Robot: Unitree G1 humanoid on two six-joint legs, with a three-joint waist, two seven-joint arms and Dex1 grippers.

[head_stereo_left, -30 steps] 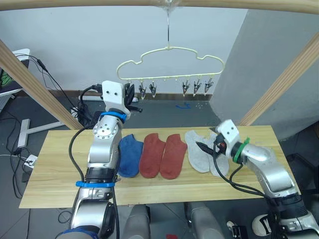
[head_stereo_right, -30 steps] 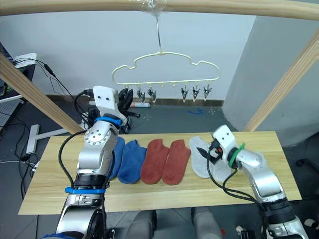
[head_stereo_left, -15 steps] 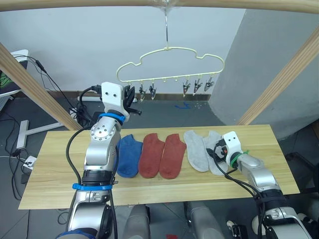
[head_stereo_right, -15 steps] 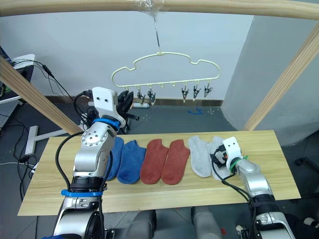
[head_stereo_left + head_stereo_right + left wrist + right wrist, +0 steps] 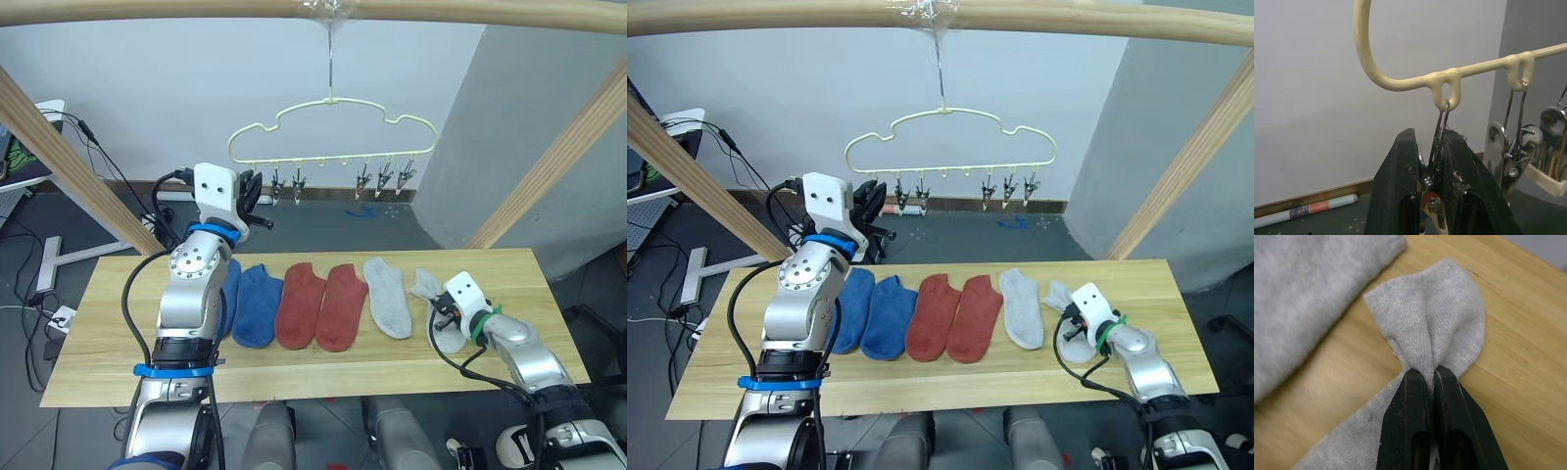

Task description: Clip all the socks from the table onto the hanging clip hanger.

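- Socks lie in a row on the table (image 5: pixel 108 323): two blue socks (image 5: pixel 257 305), two rust red socks (image 5: pixel 321 305), then a flat grey sock (image 5: pixel 388 297) beside them.
- Right gripper (image 5: pixel 1425 377), low over the table past the flat grey sock, pinches a bunched grey sock (image 5: pixel 1437 328) tight between its fingers.
- Clip hanger (image 5: pixel 333 122) hangs above the table's far edge.
- Left gripper (image 5: pixel 1430 147) is raised to the hanger, its fingers narrowed around an end clip (image 5: pixel 1439 147).

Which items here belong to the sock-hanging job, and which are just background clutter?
Job: clip hanger; six socks, with the right gripper pinching a grey sock; left gripper shut on the hanger's end clip; table.
Clutter: wooden pole frame; floor cables.
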